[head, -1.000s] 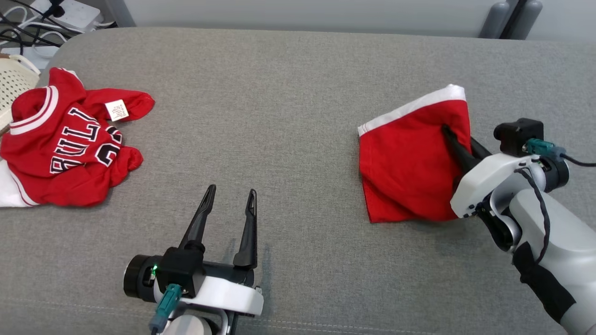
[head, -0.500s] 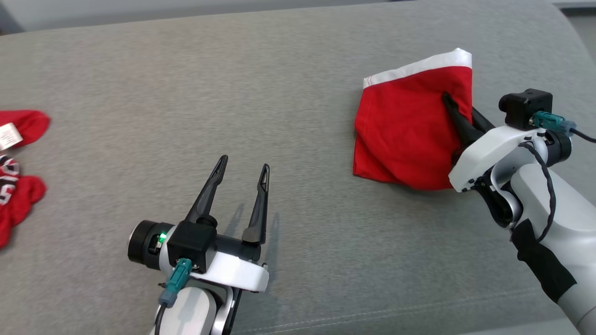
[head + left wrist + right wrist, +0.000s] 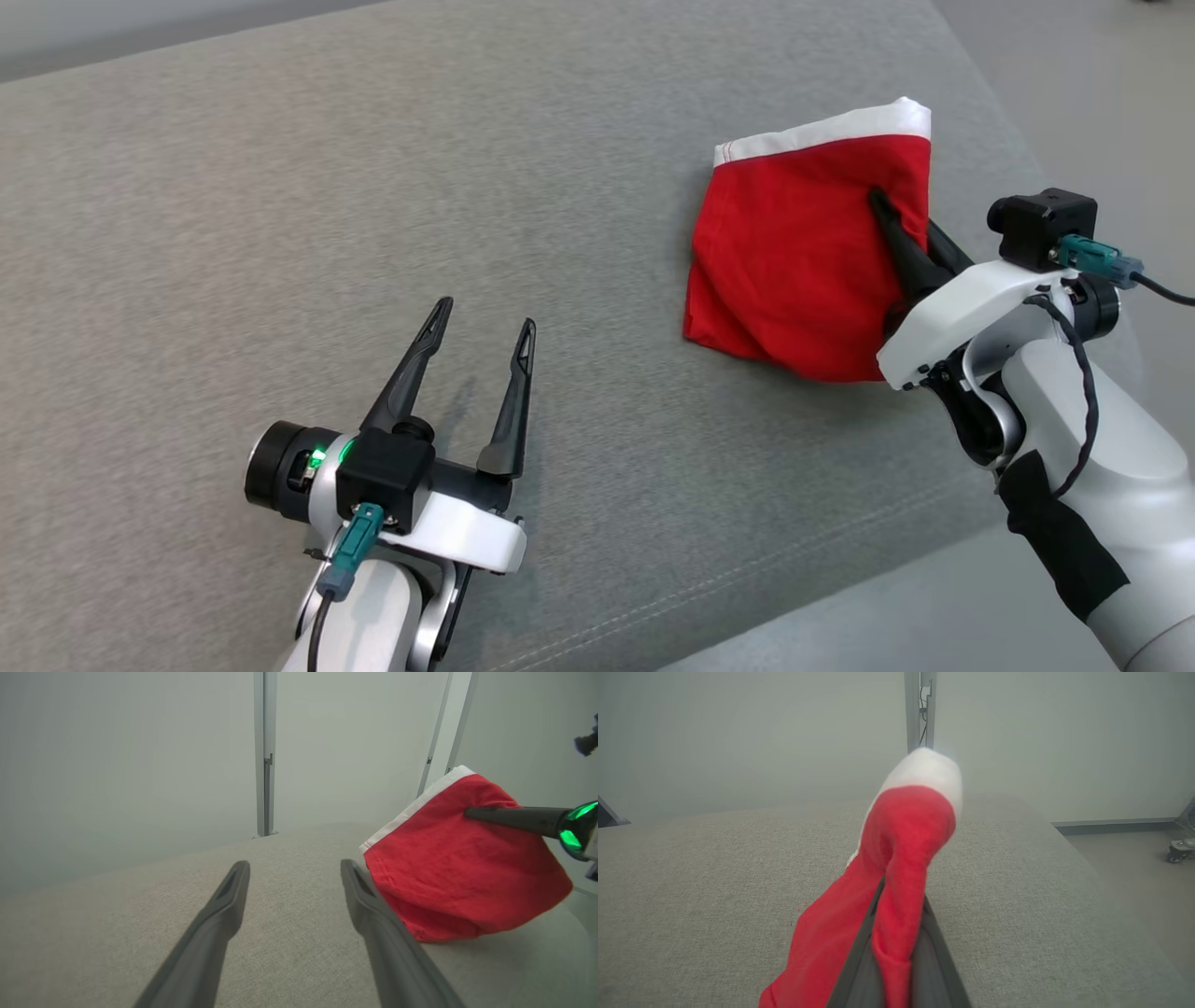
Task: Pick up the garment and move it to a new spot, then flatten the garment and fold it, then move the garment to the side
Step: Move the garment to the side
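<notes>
- Right tool (image 3: 898, 217) is clamped shut on the red garment (image 3: 794, 252), right of frame; seemingly the move-aside step.
- Left tool (image 3: 487, 312) gapes wide, empty.
- Next: lower, release.

The garment (image 3: 794, 252) is held above the padded surface (image 3: 280, 187) near its right edge, ahead and right of the left gripper (image 3: 487, 314).

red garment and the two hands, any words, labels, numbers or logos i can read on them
None to read. The red garment, pinched in the right hand, shows plain red cloth with a white band; the left hand, open, carries no legible marking.
</notes>
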You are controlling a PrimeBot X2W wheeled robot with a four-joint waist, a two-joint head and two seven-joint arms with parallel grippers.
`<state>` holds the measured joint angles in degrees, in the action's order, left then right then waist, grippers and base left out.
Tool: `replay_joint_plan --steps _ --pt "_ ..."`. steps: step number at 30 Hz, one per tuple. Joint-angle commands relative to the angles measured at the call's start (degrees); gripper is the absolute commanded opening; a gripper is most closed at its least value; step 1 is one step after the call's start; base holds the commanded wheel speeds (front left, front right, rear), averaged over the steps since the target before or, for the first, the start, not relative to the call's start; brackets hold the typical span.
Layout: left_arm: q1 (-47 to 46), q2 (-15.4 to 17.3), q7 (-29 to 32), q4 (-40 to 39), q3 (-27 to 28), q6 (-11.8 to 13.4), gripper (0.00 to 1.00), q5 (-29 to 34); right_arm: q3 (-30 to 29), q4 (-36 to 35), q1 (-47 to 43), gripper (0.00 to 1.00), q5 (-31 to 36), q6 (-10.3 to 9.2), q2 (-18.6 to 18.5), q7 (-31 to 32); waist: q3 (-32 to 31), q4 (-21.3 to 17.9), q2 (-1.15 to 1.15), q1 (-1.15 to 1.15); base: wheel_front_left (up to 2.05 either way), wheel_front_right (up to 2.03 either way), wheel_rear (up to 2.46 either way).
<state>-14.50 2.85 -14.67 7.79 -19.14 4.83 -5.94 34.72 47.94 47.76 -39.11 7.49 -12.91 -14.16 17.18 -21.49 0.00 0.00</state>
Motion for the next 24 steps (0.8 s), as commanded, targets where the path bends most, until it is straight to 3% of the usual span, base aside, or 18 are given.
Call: replay_joint_plan --steps 1,5,11,15,24 --pt "-2.0 0.2 -0.3 -1.2 1.8 -0.4 1.0 0.6 -0.2 -1.4 -1.3 0.0 0.4 0.0 0.1 -0.8 1.0 -2.6 0.0 0.0 0.0 0.0 0.0" --pt "-2.1 0.3 -0.3 -0.9 2.1 -0.9 1.0 1.3 -1.9 -1.5 -2.0 0.0 0.7 0.0 0.8 -0.8 1.8 -5.2 0.0 0.0 0.0 0.0 0.0" --pt "-3.1 0.5 -0.3 -0.8 1.6 -1.6 1.0 2.6 -10.1 -2.2 -1.7 0.0 -4.8 0.0 2.8 -0.8 4.2 -6.6 0.0 0.0 0.0 0.0 0.0" --pt "-6.8 1.6 -0.3 -0.9 0.3 -2.8 1.0 4.5 -20.8 -0.1 9.0 0.0 -3.7 0.0 2.6 -0.8 9.8 -2.7 0.0 0.0 0.0 0.0 0.0" --pt "-9.3 2.4 -0.3 -2.4 -0.8 -3.0 1.0 5.7 -27.1 6.2 21.4 0.0 -1.0 0.0 2.5 -0.8 15.4 4.5 0.0 0.0 0.0 0.0 0.0"
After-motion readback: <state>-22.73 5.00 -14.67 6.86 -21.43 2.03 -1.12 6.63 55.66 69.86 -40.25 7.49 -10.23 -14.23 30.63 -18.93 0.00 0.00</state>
